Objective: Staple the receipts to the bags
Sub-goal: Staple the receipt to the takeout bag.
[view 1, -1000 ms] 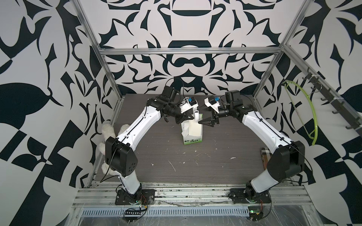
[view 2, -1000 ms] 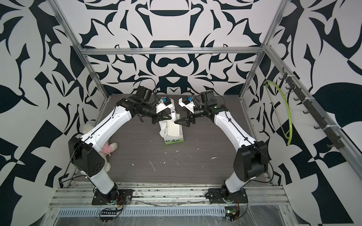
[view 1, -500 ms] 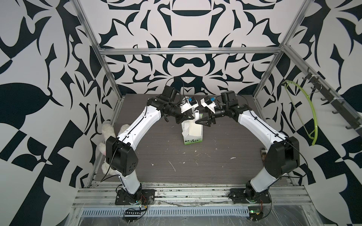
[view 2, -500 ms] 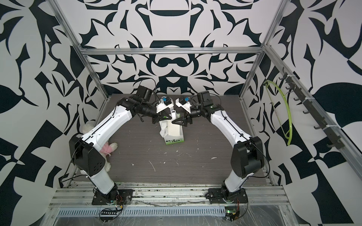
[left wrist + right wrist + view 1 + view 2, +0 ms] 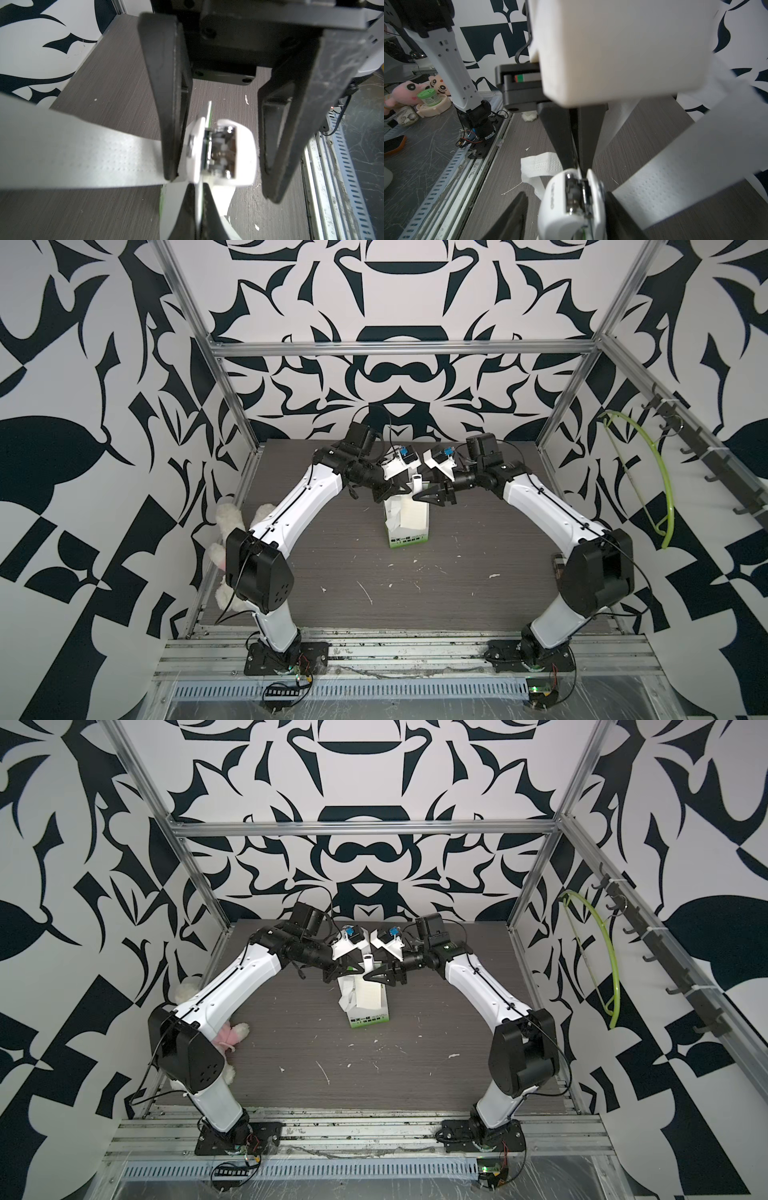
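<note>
Bench: dark wood-grain bench [image 5: 457, 580] inside black-and-white patterned walls. Clock hours are read from above, with 12 o'clock at the back wall.
Bag: the bag [image 5: 409, 540] stands upright at bench centre. Its printed face is toward 6 o'clock and its top edge runs 9 to 3.
Receipt: the receipt [image 5: 417, 512] lies flat on that face. Its upper end is hidden behind the hands, so I cannot tell whether it sits in the stapler's mouth.
Stapler: a small white stapler [image 5: 224, 153] sits astride the bag's top edge, with a half on each side of the paper. Its long axis seems to rise from the edge, but no view settles that.
Left hand: the left hand [image 5: 198, 187] comes in from 9 o'clock. Its jaws are fully closed, pinching the bag's top edge just beside the stapler.
Right hand: the right hand [image 5: 565, 194] comes in from 3 o'clock with jaws parted, straddling the stapler. One finger touches the thin half and the other stands just off the thick half, so nothing is gripped yet.
Key relation: the stapler lies between the right fingers. Its squeeze line appears to match their closing line, 12 to 6.
Nearer arm: the right; the left is taken up with steadying.
Next move: probably a firm squeeze by the right hand.
Risk: a loop handle [image 5: 83, 155] runs up to one right finger and could get nipped.
</note>
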Robot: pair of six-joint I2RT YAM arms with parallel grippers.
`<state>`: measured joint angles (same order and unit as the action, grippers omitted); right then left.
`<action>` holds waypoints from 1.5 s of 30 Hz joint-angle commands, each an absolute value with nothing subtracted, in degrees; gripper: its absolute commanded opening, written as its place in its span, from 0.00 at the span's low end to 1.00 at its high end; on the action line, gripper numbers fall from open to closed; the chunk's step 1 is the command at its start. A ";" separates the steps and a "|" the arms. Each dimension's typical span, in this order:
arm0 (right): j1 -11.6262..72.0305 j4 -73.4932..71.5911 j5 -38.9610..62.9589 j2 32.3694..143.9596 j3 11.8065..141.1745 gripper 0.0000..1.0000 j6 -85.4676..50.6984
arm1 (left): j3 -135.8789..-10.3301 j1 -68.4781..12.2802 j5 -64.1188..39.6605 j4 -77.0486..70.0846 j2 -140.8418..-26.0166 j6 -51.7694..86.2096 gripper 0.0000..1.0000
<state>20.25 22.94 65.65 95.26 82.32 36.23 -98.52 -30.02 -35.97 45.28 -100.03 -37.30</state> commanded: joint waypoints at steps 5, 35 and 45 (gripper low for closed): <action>20.40 24.84 65.50 95.60 84.71 0.63 37.90 | -100.15 -29.93 -36.30 46.14 -100.24 -36.84 0.00; 19.07 8.57 62.62 87.68 75.06 0.98 23.55 | -100.43 -29.94 -33.40 46.41 -100.72 -33.88 0.00; 20.74 4.60 25.65 74.33 67.33 0.74 -0.80 | -100.40 -32.49 -21.79 40.36 -101.31 -13.98 0.00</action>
<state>19.31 7.73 39.20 77.19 68.12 9.96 -98.70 -31.27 -26.55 42.78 -100.07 -21.91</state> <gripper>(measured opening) 0.759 0.070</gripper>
